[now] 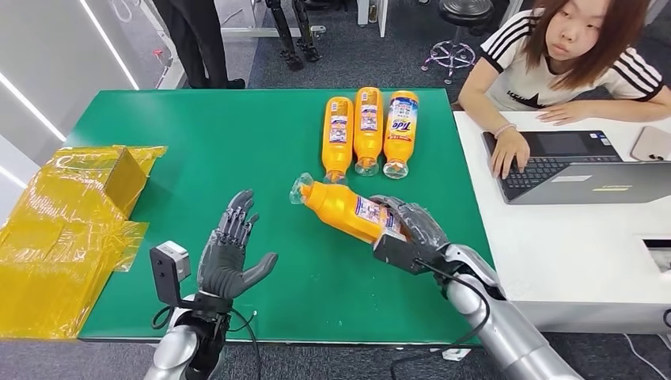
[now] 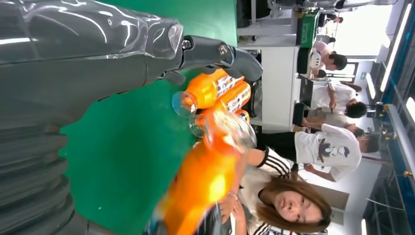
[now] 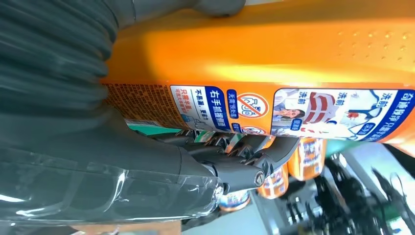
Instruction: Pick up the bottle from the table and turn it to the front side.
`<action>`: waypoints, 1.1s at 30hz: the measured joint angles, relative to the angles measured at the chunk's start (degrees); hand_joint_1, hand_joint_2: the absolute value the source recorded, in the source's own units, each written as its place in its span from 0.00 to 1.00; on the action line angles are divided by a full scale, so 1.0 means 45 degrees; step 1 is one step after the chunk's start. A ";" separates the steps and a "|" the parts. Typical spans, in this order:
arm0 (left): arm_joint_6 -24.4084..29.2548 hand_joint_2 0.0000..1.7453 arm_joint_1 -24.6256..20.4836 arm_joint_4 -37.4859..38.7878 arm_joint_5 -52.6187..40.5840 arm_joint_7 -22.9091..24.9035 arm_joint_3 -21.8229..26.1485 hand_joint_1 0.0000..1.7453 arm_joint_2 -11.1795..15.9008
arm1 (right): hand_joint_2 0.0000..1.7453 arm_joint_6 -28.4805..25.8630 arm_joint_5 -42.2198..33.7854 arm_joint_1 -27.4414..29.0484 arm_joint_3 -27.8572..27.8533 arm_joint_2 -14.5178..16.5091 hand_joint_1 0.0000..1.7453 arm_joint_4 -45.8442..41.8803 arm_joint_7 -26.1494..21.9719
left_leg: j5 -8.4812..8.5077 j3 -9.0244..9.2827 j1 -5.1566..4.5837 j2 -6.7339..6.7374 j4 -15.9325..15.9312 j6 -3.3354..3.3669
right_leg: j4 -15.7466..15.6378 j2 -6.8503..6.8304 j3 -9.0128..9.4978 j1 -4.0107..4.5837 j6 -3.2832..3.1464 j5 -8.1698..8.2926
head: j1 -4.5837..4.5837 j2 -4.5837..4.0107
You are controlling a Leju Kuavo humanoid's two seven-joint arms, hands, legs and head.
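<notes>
Bottle (image 1: pixel 346 207), orange with clear cap, held lying sideways over the green tabletop (image 1: pixel 198 142), cap toward the left and far side, base in the right robot hand (image 1: pixel 407 229). Fingers wrapped round the lower body; right wrist view shows the back label with small print and blue panels (image 3: pixel 337 113) facing the camera. The bottle is clear of the tabletop.

Left robot hand (image 1: pixel 231 253) empty, fingers spread wide, palm turned toward the bottle, near it but apart, over the green. In the left wrist view the held bottle (image 2: pixel 205 181) is blurred close up.

Three more orange bottles (image 1: pixel 368 131) lie side by side at the far side of the green tabletop, caps toward the robot; the rightmost shows a Tide front label.

Cardboard box covered in yellow tape at the tabletop's left edge, some hanging off.

White tabletop (image 1: pixel 585 253) butts against the green one on the right, with a laptop (image 1: pixel 570 166) and a phone (image 1: pixel 651 144). A person (image 1: pixel 570 55) in a white striped shirt sits behind it, one hand on the keyboard.

Grey carpet floor beyond, a stool base (image 1: pixel 455 47), someone's dark-trousered legs (image 1: pixel 194 39) at far left. More people seated further back in the left wrist view.
</notes>
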 joint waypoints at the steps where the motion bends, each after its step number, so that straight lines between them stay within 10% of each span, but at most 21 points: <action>1: 0.0016 1.00 0.0023 -0.0024 -0.0035 -0.0034 0.0035 0.00 0.0018 | 1.00 -0.0221 -0.0004 0.0435 -0.0209 -0.0047 1.00 -0.0412 -0.0094 | -0.0002 -0.0001 0.0000 0.0000 0.0000 0.0002 | -0.0001 -0.0001 0.0000 0.0000 0.0001 -0.0002 | 0.0000 0.0000; 10: -0.0199 1.00 -0.0255 -0.0056 -0.0698 -0.0205 0.0215 0.00 -0.0016 | 1.00 -0.1187 -0.1257 0.2890 -0.1885 0.0268 1.00 -0.2706 -0.2350 | -0.0016 0.0000 0.0000 0.0017 -0.0001 -0.0002 | 0.0002 0.0016 -0.0002 0.0000 -0.0007 -0.0006 | 0.0002 0.0000; 33: -0.3497 1.00 -0.4805 0.1601 0.2461 0.2080 -0.0102 0.00 -0.1113 | 1.00 -0.1245 -0.1874 -0.0543 -0.0151 0.3904 1.00 0.0391 -0.2817 | 0.0016 0.0001 0.0003 0.0016 0.0001 -0.0012 | 0.0021 0.0019 -0.0011 0.0001 -0.0019 0.0010 | 0.0000 0.0000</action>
